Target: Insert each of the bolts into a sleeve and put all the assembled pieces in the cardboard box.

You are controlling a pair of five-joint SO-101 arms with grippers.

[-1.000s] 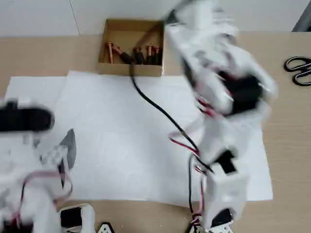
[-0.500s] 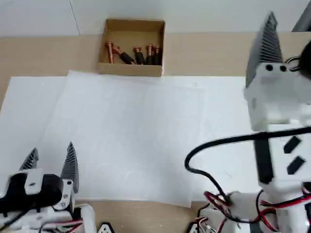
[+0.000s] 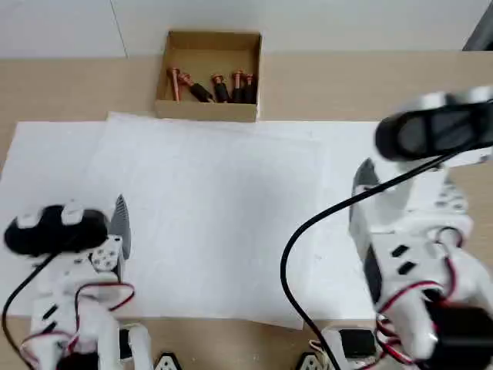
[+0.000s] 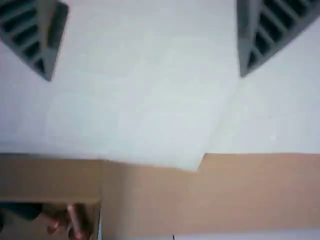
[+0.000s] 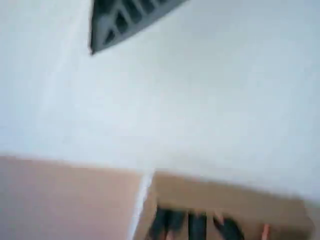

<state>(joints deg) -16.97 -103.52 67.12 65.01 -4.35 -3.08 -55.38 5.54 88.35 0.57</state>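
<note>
In the cardboard box [image 3: 206, 112], bolts [image 3: 209, 85] lie far from the spread-apart left tool [image 4: 145, 74].

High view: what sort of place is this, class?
Probably a robotics lab bench: a white robot arm at either side, white paper over a light wooden table, and a small cardboard box of copper-coloured bolts in black sleeves.

A robotics lab bench, laid out for tabletop trials.

A light wooden table [image 3: 62, 92] stands against a plain white wall [image 3: 62, 23], with a sheet of white paper [image 3: 216, 208] spread across it. The left arm [image 3: 69, 285] and the right arm [image 3: 416, 254], both small and of white plastic with bare red and black wiring and a loose black cable [image 3: 289, 254], rise from the table's near edge. A small cardboard box [image 3: 206, 111] of parts sits at the paper's far edge.
</note>
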